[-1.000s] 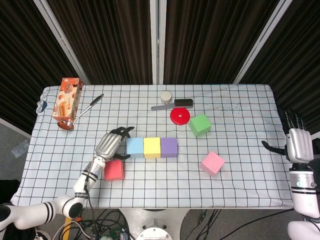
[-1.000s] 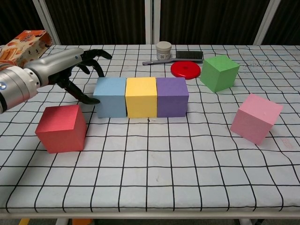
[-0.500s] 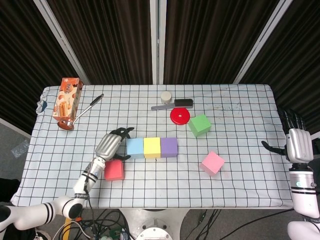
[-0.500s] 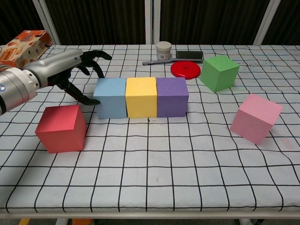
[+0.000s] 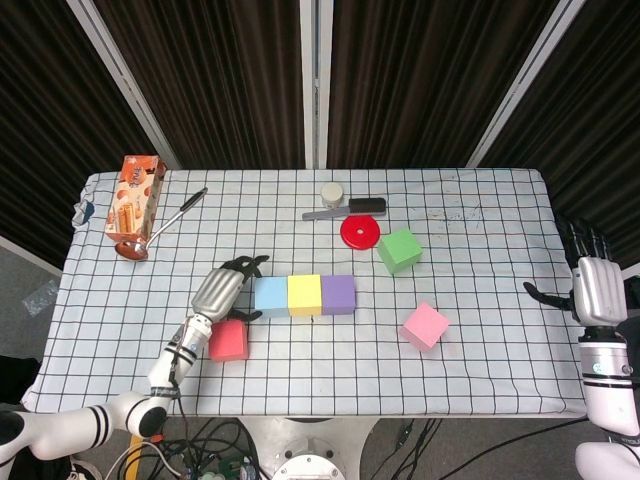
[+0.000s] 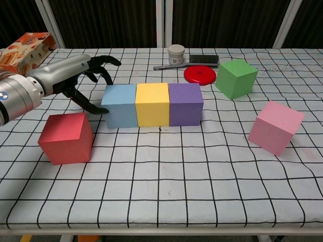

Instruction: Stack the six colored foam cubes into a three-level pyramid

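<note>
Head view, row: we are seeing the blue cube, yellow cube and purple cube sitting side by side, touching.
Head view, right hand: we are holding nothing, well right of the row, fingers spread.
Chest view, left hand: our spread fingers are touching the blue cube's left face.
Chest view, loose cubes: the red cube is lying left-front of the row, the pink cube right, the green cube right-behind.
</note>
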### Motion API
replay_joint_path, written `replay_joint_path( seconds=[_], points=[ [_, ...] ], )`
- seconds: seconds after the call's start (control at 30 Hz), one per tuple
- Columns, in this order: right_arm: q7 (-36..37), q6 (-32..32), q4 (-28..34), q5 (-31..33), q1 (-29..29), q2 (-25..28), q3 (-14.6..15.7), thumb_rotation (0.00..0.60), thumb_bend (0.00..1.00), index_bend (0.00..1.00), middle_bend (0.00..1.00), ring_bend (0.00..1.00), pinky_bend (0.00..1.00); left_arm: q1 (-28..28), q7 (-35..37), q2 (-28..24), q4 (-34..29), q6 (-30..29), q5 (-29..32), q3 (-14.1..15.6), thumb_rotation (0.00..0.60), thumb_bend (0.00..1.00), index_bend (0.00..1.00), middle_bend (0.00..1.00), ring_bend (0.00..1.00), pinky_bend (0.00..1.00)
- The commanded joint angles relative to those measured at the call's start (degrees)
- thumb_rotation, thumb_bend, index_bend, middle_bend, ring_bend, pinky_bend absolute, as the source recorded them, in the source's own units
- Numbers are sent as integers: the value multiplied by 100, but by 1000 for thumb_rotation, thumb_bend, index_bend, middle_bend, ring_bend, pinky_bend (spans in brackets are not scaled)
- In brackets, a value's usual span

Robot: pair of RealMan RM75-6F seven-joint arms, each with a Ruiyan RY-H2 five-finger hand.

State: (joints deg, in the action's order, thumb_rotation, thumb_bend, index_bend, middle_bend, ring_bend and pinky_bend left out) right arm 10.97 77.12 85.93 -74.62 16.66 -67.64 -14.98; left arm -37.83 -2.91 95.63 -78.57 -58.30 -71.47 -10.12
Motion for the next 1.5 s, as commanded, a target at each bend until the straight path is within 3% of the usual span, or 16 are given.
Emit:
replay_joint_path(
  seconds=[0.03,0.83,1.5],
  points=[
    [-1,0,2,1,0,1,-2,600,59,0,141,0,0,-1,4,-1,8,11,-3,5,600,129,108,345,133,239],
    [-21,-43,8,20,-4,16,15,600,60,0,141,0,0,13,46,-79,-63,85,-9,47,600,81,107,214,133,237],
    [-31,-61,-6,16,-1,3,26,600,60,0,141,0,0,69,-200,-218,-193,68,96,87,600,70,107,210,132,236]
  ],
)
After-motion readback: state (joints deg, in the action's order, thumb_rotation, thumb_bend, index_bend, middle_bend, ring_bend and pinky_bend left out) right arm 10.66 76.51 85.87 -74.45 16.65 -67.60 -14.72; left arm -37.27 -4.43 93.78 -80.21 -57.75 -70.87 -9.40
